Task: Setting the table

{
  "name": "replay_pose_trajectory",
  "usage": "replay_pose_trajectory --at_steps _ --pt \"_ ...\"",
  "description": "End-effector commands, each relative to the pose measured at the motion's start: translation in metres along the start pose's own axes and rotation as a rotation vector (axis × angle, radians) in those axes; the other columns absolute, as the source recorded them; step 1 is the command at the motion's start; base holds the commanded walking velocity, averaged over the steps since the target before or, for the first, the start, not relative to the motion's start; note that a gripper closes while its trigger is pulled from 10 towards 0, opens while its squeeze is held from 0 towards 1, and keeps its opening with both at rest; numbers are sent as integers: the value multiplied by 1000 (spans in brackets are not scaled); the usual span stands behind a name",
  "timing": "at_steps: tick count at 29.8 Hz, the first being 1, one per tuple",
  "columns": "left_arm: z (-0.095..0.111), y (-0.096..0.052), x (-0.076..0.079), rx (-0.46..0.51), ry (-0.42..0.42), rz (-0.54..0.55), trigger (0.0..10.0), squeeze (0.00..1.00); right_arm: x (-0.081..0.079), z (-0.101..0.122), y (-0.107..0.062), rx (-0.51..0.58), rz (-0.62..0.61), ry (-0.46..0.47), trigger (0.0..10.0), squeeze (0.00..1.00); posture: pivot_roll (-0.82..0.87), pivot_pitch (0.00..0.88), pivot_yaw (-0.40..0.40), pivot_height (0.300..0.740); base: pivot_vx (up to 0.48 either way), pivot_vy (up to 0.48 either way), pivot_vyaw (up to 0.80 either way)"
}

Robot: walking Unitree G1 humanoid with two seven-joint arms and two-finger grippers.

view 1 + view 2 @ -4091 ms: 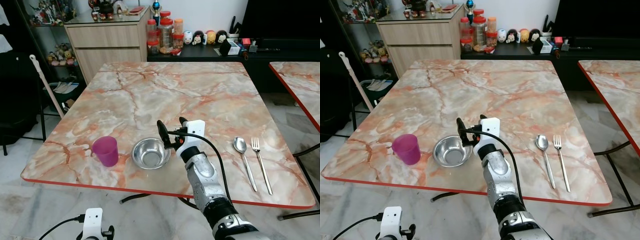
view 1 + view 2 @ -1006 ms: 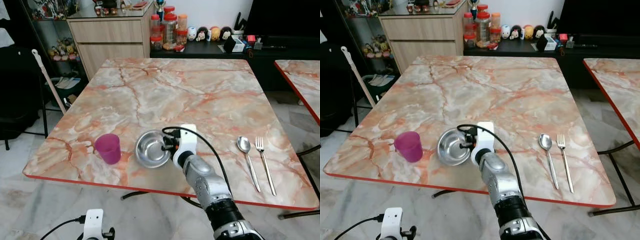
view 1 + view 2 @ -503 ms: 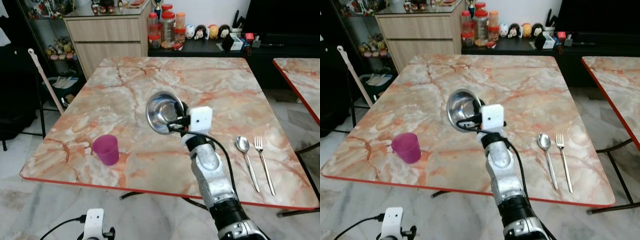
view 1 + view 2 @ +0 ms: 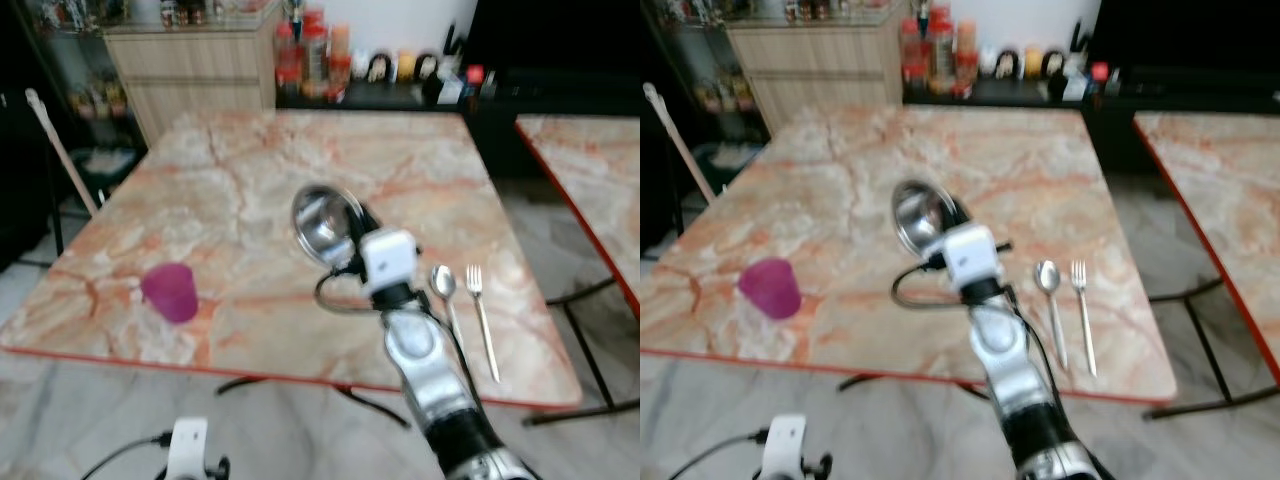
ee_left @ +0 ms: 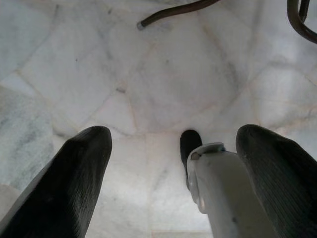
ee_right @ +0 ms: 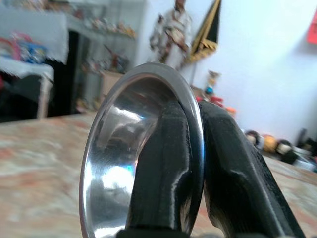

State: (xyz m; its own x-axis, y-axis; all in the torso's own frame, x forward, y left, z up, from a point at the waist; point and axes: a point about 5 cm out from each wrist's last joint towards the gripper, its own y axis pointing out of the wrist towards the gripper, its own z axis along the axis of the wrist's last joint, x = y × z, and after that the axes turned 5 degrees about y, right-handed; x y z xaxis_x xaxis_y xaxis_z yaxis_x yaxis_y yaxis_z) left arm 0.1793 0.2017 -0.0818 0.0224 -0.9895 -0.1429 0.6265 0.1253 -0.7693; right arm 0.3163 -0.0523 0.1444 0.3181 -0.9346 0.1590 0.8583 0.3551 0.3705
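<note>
My right gripper [image 6: 195, 163] is shut on the rim of a steel bowl [image 4: 320, 220], one finger inside and one outside. It holds the bowl tilted on its side, well above the marble table [image 4: 250, 170]. A purple cup [image 4: 170, 292] stands upright near the table's front left. A spoon [image 4: 442, 285] and a fork [image 4: 478, 305] lie side by side at the front right, just right of my forearm. My left gripper [image 5: 173, 133] hangs low beside the table's front, open over the pale floor tiles.
A second marble table [image 4: 590, 170] stands to the right across a gap. Behind the table are a wooden cabinet [image 4: 190, 80], jars [image 4: 300, 50] and a dark sideboard. A broom handle [image 4: 60, 150] leans at the left. Both eye views are blurred.
The camera has shifted and the picture has blurred. Against the table, the raised bowl has moved right, away from the cup and closer to the spoon.
</note>
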Motion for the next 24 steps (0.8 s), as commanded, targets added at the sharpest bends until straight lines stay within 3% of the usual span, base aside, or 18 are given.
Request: replay_pose_trajectory --at_steps 1,8,21,24 --pt "0 0 3 4 16 -8 10000 0 5 5 3 32 -5 -26 10000 0 12 0 54 736 0 -480 0" --pt "2 0 3 7 22 -11 10000 0 3 12 8 92 -8 -59 10000 0 9 0 49 736 0 -480 0" --pt "2 0 5 6 31 -19 10000 0 9 8 10 74 -53 -65 10000 0 -3 0 49 736 0 -480 0" --pt "2 0 5 5 34 -21 10000 0 9 5 10 52 -61 -72 10000 0 -3 0 50 736 0 -480 -792"
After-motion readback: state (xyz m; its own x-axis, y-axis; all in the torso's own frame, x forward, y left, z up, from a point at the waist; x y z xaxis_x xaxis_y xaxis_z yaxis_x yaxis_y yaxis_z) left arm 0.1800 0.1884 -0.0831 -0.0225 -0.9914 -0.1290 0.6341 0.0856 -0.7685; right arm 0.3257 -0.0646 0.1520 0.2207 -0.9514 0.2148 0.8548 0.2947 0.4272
